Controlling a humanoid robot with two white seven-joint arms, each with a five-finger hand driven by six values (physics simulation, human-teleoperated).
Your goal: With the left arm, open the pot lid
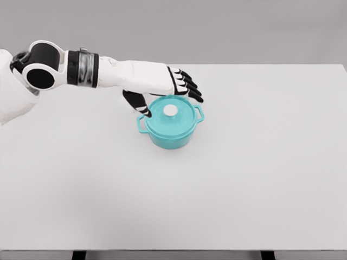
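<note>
A turquoise pot (172, 135) stands near the middle of the white table (260, 179), with a side handle at each end. Its turquoise lid (179, 118) sits on it, topped by a round white knob (170, 110). My left hand (168, 95) hovers at the pot's far left rim, palm down. The fingers (191, 88) are spread above the lid's back edge and the thumb (140, 106) hangs down by the left handle. The hand holds nothing and the knob is uncovered. The right arm is out of view.
The left arm (81, 69) reaches in from the upper left over the table's far side. The table's front edge (173, 250) runs along the bottom of the picture.
</note>
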